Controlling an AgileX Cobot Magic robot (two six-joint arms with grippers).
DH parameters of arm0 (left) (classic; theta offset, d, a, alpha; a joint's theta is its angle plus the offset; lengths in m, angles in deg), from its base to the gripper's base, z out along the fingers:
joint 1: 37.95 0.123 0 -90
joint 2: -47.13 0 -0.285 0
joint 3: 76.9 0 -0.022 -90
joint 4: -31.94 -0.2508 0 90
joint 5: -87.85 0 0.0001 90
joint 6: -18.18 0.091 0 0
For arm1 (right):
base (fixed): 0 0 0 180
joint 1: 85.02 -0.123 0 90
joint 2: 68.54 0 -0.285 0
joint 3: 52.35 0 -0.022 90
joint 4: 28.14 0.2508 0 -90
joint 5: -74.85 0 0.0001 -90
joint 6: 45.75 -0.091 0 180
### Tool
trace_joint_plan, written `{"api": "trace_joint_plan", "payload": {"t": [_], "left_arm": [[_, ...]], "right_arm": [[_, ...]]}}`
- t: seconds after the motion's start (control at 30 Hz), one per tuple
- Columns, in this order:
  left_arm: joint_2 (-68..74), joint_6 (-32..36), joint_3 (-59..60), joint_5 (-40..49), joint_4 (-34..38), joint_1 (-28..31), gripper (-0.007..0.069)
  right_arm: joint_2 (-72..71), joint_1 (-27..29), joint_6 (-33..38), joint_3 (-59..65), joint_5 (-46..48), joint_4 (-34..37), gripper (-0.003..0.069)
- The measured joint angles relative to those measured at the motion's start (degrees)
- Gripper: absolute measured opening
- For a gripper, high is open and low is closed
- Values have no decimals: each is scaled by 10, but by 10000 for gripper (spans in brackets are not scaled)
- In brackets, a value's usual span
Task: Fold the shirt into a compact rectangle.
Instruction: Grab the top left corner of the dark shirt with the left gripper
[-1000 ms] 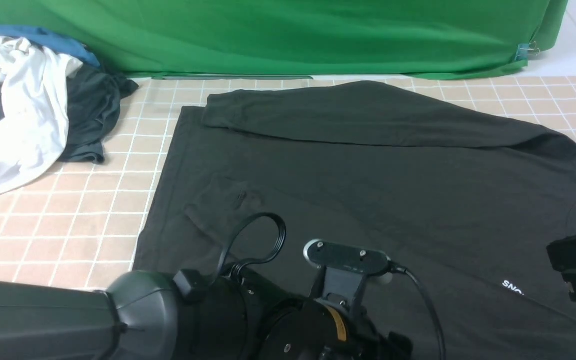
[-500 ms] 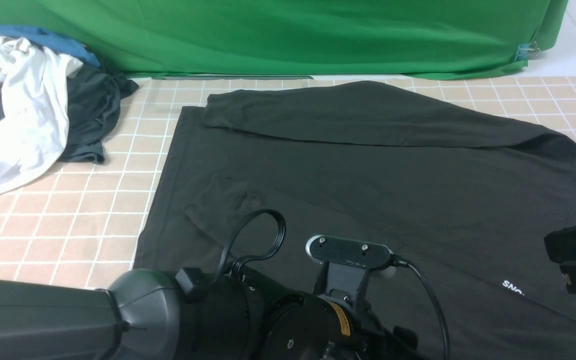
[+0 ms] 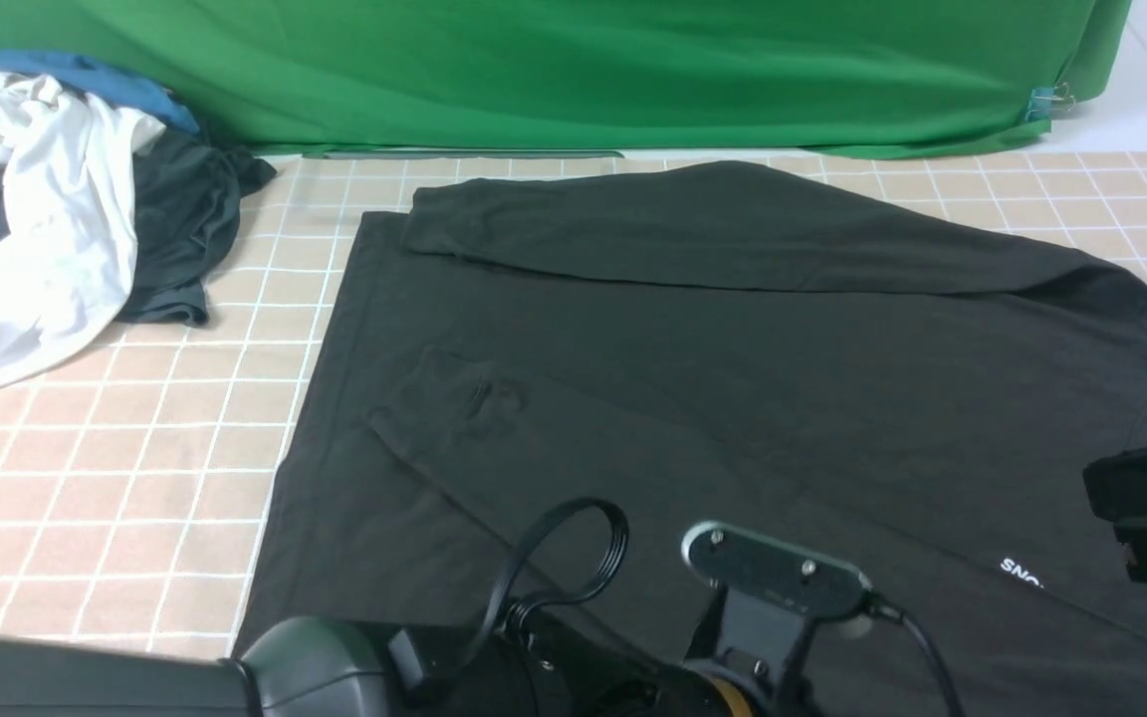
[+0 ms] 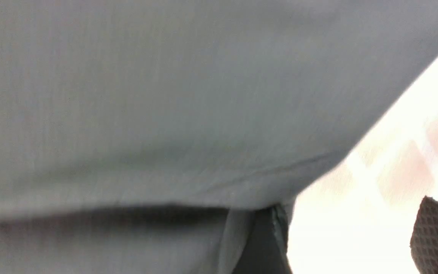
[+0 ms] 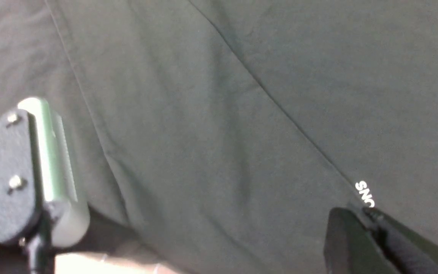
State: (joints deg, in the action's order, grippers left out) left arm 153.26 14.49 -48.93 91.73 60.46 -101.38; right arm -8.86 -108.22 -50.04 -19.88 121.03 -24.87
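1. shirt (image 3: 733,378): laid flat over the middle and right of the bench (image 3: 86,478), both sleeves folded across the body.
2. left gripper (image 4: 350,243): at the near edge, by the shirt's border; jaws wide apart, bare bench between them.
3. right gripper (image 5: 369,220): near the right edge; closed, empty, above the shirt beside the white logo (image 5: 365,194).
4. clothes pile (image 3: 56,209): far left corner, apart from the shirt.

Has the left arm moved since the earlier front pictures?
Yes. The left arm sank lower and rightward in the view, nearer the white logo.
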Motion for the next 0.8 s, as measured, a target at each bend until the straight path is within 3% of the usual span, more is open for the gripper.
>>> {"api": "trace_joint_plan", "payload": {"t": [0.17,0.4,0.8], "left_arm": [[0,-4,0,-15,-1,17,482],[0,-34,0,35,-1,52,482],[5,-34,-1,35,9,29,482]], "right_arm": [[0,0,0,0,-1,0,70],[0,0,0,0,-1,0,70],[0,0,0,0,-2,0,70]]}}
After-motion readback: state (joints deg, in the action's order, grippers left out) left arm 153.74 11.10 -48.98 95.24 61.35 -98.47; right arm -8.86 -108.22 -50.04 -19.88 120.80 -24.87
